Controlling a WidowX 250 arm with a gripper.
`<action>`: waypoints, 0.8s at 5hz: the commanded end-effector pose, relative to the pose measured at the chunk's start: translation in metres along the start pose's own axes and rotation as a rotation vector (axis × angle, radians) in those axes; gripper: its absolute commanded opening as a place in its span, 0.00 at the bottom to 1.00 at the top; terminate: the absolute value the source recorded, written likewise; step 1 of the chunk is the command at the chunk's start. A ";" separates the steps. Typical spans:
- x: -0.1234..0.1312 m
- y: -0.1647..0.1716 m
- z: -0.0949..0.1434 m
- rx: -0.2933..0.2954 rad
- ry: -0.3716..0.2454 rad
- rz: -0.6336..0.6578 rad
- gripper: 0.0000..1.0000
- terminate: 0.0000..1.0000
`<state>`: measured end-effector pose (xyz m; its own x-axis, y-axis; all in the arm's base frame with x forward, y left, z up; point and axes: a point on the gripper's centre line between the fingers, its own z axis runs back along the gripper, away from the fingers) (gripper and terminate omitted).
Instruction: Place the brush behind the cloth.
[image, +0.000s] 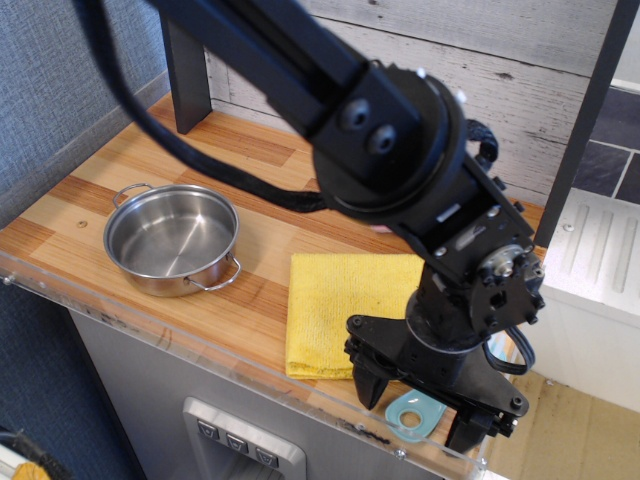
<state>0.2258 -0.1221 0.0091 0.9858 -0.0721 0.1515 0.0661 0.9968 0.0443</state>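
Observation:
The light-blue brush (412, 414) lies at the table's front right edge; only its handle end with the round hole shows, the rest is hidden under the gripper. The gripper (418, 410) hangs right over it with its fingers spread, one (367, 385) left of the handle and one (468, 428) right of it, open. The yellow cloth (340, 305) lies flat just left and behind of the gripper, its right part covered by the arm.
A steel pot (172, 240) stands at the left of the wooden table (90, 195). A black post (187, 75) rises at the back left. The table's clear front edge strip (200, 350) runs in front of the cloth. A bit of pink shows behind the arm.

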 end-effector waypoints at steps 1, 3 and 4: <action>0.005 0.002 -0.001 -0.010 -0.024 0.016 0.00 0.00; 0.003 0.000 -0.001 -0.009 -0.028 0.028 0.00 0.00; 0.005 0.000 0.008 -0.019 -0.037 0.022 0.00 0.00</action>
<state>0.2287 -0.1238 0.0083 0.9849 -0.0511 0.1655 0.0455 0.9983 0.0375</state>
